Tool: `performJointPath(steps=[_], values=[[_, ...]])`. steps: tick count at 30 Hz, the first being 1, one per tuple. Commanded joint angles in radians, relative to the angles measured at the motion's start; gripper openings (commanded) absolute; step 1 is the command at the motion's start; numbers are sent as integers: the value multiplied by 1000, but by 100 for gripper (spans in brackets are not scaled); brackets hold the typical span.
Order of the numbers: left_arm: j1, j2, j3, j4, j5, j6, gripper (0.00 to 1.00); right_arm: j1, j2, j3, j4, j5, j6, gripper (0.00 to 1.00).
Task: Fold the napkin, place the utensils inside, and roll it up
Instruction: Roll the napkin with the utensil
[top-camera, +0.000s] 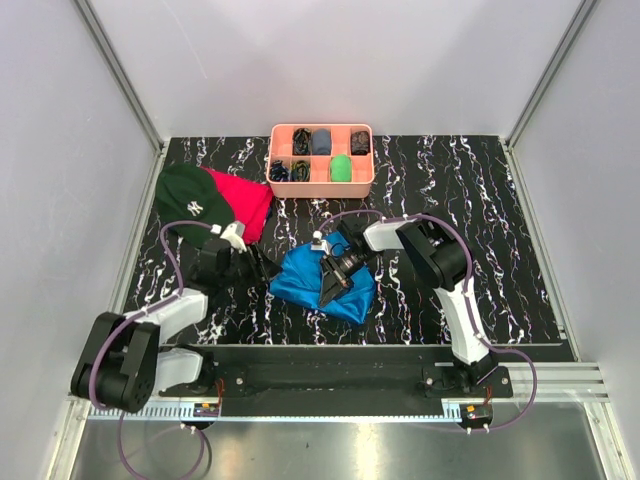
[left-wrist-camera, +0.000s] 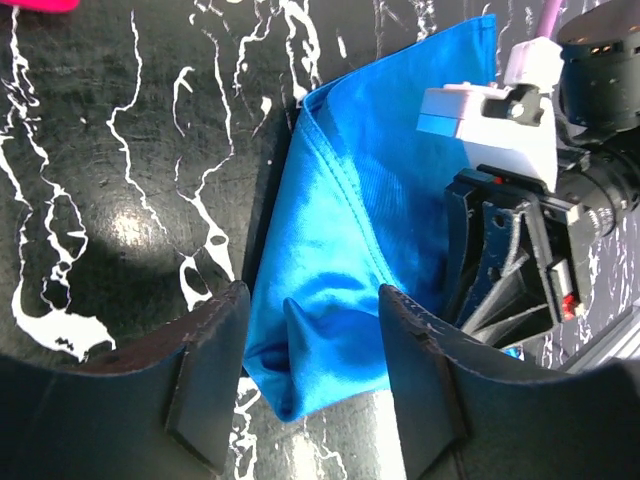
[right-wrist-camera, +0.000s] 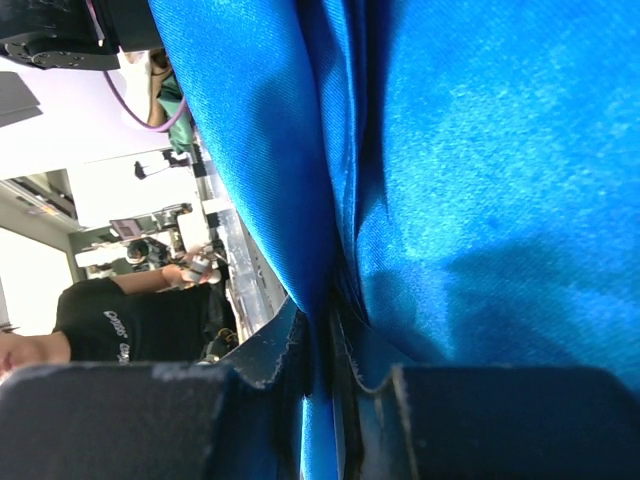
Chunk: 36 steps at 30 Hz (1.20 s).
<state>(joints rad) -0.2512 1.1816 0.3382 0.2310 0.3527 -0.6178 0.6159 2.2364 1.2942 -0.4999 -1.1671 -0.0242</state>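
The napkin (top-camera: 300, 280) lies bunched near the middle of the table (top-camera: 480, 200), with the tray (top-camera: 320, 183) at its 12 o'clock and the cap (top-camera: 188, 200) at its 10. It is bright blue and slightly glossy, doubled over, with a stitched hem along the fold and a puckered corner. The right gripper (right-wrist-camera: 325, 350) is clamped on a pleat of the napkin, squeezing it into a ridge. The left gripper (left-wrist-camera: 315, 375) stands open at the napkin's 9 o'clock, its fingers (left-wrist-camera: 205, 385) either side of that corner, not pinching it.
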Motion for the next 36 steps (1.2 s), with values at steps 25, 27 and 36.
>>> performJointPath(steps=[25, 27, 36], values=[[-23, 216, -10, 77, 32, -3, 0, -10, -73, 45, -45, 213, 13, 34], [-26, 214, -14, 77, 26, -3, 0, -12, -118, 48, -43, 248, 18, 38], [-36, 214, -18, 77, 12, -8, 0, -8, -323, 31, -42, 382, 70, 57]])
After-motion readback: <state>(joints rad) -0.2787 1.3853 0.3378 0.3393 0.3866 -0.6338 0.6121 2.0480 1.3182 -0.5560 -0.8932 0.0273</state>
